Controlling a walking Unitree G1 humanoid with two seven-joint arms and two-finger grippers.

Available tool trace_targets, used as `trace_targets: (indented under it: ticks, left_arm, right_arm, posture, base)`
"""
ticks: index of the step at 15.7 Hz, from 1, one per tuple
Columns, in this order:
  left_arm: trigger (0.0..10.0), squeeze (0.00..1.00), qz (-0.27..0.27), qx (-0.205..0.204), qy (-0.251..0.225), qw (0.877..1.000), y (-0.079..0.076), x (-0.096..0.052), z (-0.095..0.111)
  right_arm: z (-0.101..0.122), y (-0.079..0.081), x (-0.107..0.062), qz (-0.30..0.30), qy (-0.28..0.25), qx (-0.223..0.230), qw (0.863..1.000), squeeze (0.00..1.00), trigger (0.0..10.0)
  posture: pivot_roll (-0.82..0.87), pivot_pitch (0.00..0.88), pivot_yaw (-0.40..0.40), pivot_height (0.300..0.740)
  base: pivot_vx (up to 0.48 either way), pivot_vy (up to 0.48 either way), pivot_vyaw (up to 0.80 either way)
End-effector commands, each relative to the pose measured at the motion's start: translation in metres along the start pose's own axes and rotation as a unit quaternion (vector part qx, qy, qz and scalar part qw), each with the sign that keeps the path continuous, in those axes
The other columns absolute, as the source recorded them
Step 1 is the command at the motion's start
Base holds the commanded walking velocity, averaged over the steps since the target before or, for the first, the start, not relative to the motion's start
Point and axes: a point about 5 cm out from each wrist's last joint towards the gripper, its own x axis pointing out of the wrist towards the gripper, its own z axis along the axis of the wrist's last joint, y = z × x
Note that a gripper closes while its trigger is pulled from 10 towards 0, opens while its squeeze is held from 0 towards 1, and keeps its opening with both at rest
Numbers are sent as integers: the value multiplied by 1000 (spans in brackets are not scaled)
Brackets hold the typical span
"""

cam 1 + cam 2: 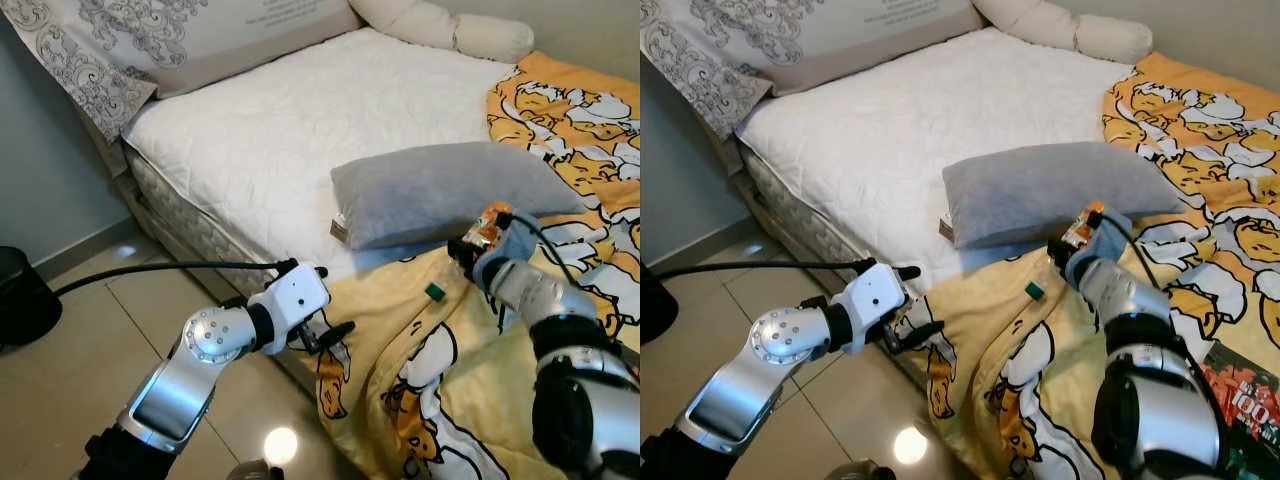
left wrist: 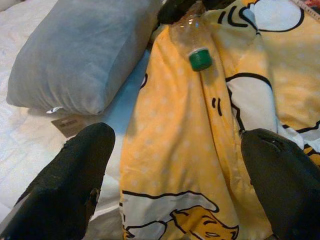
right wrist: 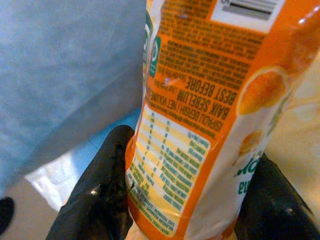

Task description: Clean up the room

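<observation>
An orange-labelled juice bottle point(image 3: 200, 115) with a green cap point(image 1: 434, 291) lies on the yellow cartoon blanket point(image 1: 420, 390), just in front of a grey pillow point(image 1: 450, 190). My right gripper point(image 1: 470, 248) is shut on the bottle's body, and in the right wrist view one black finger point(image 3: 100, 190) presses against each side of the label. My left gripper point(image 1: 330, 335) is open at the bed's near edge, higher than the bottle and to its left, holding nothing. The left wrist view looks between its fingers point(image 2: 75, 185) towards the green cap point(image 2: 200, 58).
The white mattress point(image 1: 300, 130) takes up the far left of the bed, with patterned pillows point(image 1: 130, 40) at its head. A black object point(image 1: 20, 295) is on the tiled floor to the left, and a black cable runs through the air to my left gripper. A magazine point(image 1: 1240, 410) lies at the lower right.
</observation>
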Motion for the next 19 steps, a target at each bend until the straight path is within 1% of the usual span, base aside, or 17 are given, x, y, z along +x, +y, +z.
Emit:
trace_targets:
  ticks: [1,2,3,4,7,8,9,10,11,12,13,15,16,17,18,19]
  left_arm:
    - [10000,0,12,4,8,1000,5,-1,-2]
    - [10000,0,12,4,12,1000,4,-2,-4]
    - [10000,0,12,4,12,1000,4,-2,-4]
    - [10000,0,12,4,14,1000,2,-3,-5]
    - [10000,0,13,3,20,1000,0,-4,-7]
    - [10000,0,13,3,20,1000,-1,-5,-7]
    - [10000,0,13,3,21,1000,-1,-5,-7]
    - [10000,0,12,3,21,1000,-2,-5,-7]
    - [10000,0,12,3,21,1000,-3,-4,-7]
    - [10000,0,12,2,21,1000,-3,-4,-7]
    - [10000,0,13,1,22,1000,-3,-4,-7]
    - [10000,0,15,-1,23,1000,-4,-4,-7]
    - [10000,0,17,-2,22,1000,-4,-4,-7]
    - [10000,0,18,-3,22,1000,-4,-4,-7]
    - [10000,0,20,-4,23,1000,-5,-3,-7]
    - [10000,0,22,-5,23,999,-6,-3,-7]
  right_arm:
    - [15,3,-3,0,-36,-34,999,0,78]
    - [6,-2,-2,-18,-22,-60,998,0,3294]
    - [3,-4,-2,-25,-18,-66,997,0,3294]
    - [-7,-11,-1,-38,-6,-72,997,0,10000]
    - [-33,-30,1,-90,30,-64,993,0,10000]
    - [-38,-34,1,-105,30,-48,993,0,10000]
    - [-40,-37,1,-111,31,-43,992,188,10000]
    - [-39,-38,1,-117,22,-36,992,1000,10000]
    - [-38,-39,1,-124,18,-34,992,1000,10000]
    - [-36,-38,2,-128,13,-43,991,1000,10000]
    - [-35,-38,3,-133,13,-46,990,0,10000]
    - [-29,-35,3,-131,7,-44,990,0,10000]
    - [-26,-33,4,-126,-2,-42,991,0,9412]
    - [-24,-34,3,-131,-6,-49,990,0,5922]
    - [-22,-35,3,-134,-13,-57,989,0,549]
    - [-21,-37,2,-141,-20,-65,988,0,392]
  posture:
    - [-7,0,27,740]
    - [-2,0,23,740]
    - [-1,0,22,740]
    - [5,0,18,740]
    - [9,0,14,740]
    - [9,0,14,740]
    - [8,0,17,740]
    - [6,0,18,740]
    - [7,0,18,740]
    - [6,0,18,740]
    - [6,0,16,740]
    - [4,0,10,740]
    - [4,0,5,740]
    - [3,0,2,740]
    - [3,0,-4,740]
    - [0,0,-8,740]
  base:
    - [0,0,0]
    - [0,0,0]
    - [0,0,0]
    - [0,0,0]
    - [0,0,0]
    - [0,0,0]
    - [0,0,0]
    - [0,0,0]
    - [0,0,0]
    - [0,0,0]
    - [0,0,0]
    - [0,0,0]
    - [0,0,0]
    - [0,0,0]
    - [0,0,0]
    - [0,0,0]
